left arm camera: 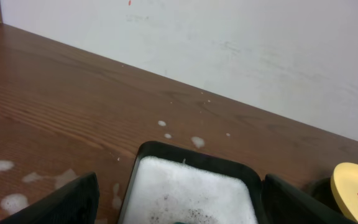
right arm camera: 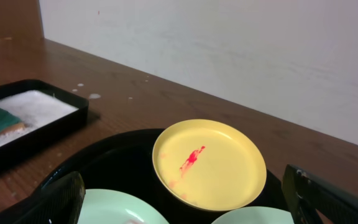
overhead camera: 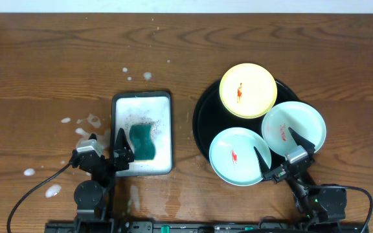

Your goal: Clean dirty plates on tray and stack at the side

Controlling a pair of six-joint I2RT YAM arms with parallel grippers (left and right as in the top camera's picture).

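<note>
From above, my left gripper has its fingers apart at the 7 o'clock corner of the foam tray, where a sponge lies. My right gripper is spread too, at the 5 o'clock rim of the tray. On the tray, the yellow plate sits at 12 o'clock, one mint plate at 3 and the other mint plate at 6, each with a red smear.

In the left wrist view, my fingers stand wide apart and the foam tray is between them, ahead.

In the right wrist view, my fingers are wide apart and the yellow plate is at 12 o'clock between them.
</note>
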